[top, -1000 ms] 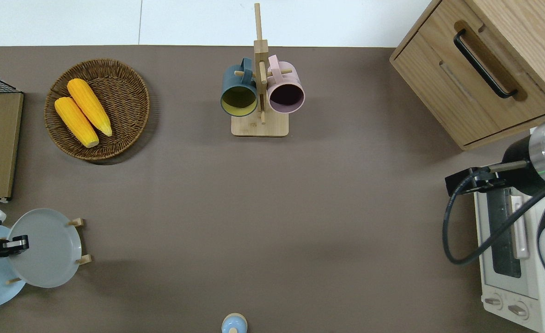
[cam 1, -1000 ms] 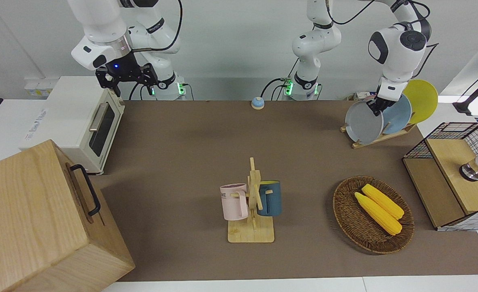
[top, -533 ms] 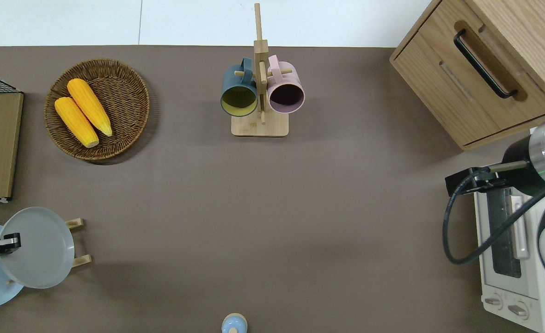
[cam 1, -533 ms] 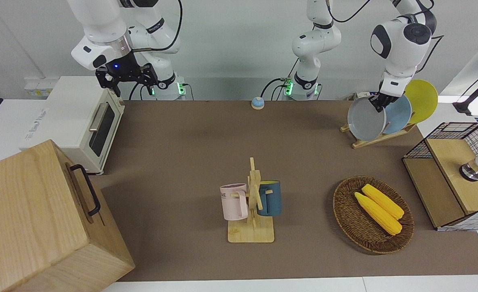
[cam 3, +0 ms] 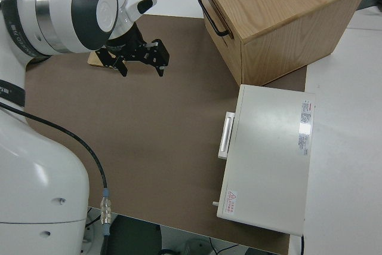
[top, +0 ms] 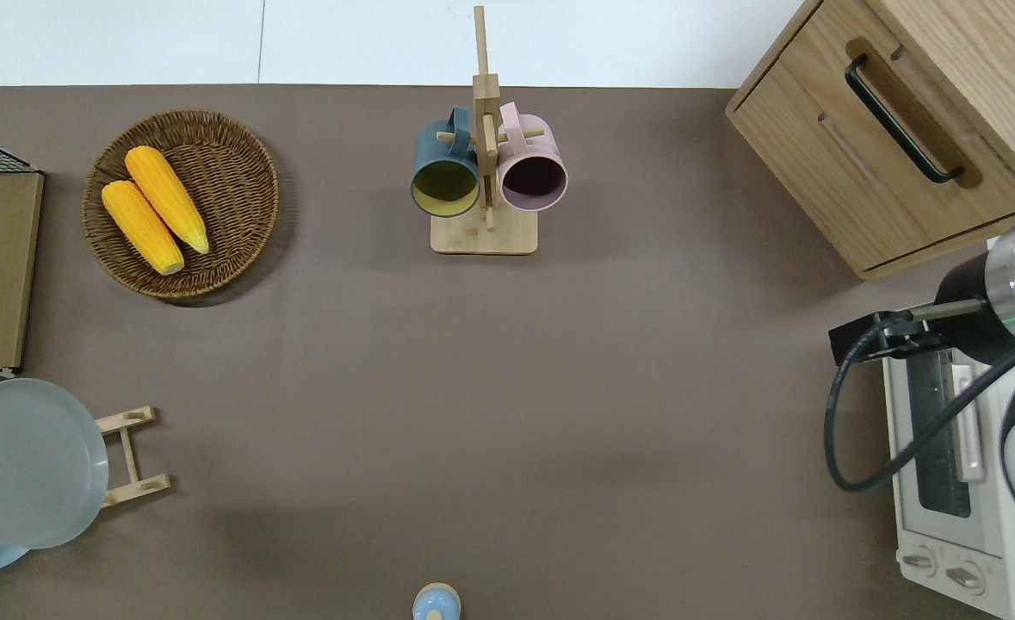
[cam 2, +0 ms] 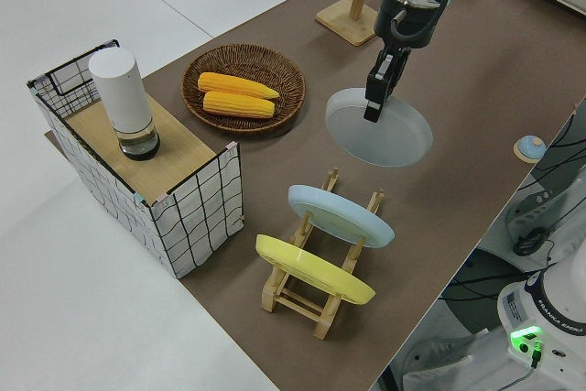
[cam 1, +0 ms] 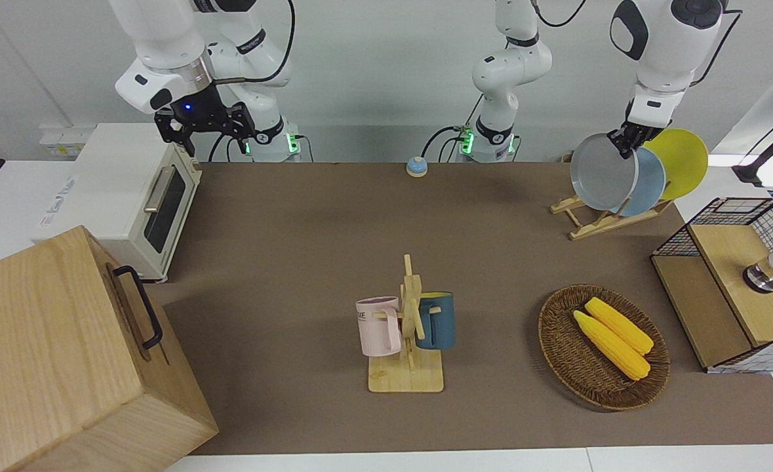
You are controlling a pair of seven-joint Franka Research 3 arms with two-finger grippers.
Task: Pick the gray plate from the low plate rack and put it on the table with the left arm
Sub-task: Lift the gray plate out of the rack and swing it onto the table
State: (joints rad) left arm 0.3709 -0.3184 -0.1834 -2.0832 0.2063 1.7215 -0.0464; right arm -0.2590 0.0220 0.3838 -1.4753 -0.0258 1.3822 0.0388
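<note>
My left gripper is shut on the rim of the gray plate and holds it tilted in the air, clear of the low plate rack. In the overhead view the gray plate hangs over the rack at the left arm's end of the table. The left side view shows the gripper pinching the plate above the mat. The rack holds a light-blue plate and a yellow plate. My right arm is parked, its gripper open.
A wicker basket with two corn cobs and a wire-sided box stand near the rack. A mug tree with two cups stands mid-table. A wooden cabinet and a toaster oven are at the right arm's end. A small blue bell sits by the robots.
My left gripper has lifted the gray plate up and out of the rack's slot. The rack's front slot now stands bare. The right arm has not moved.
</note>
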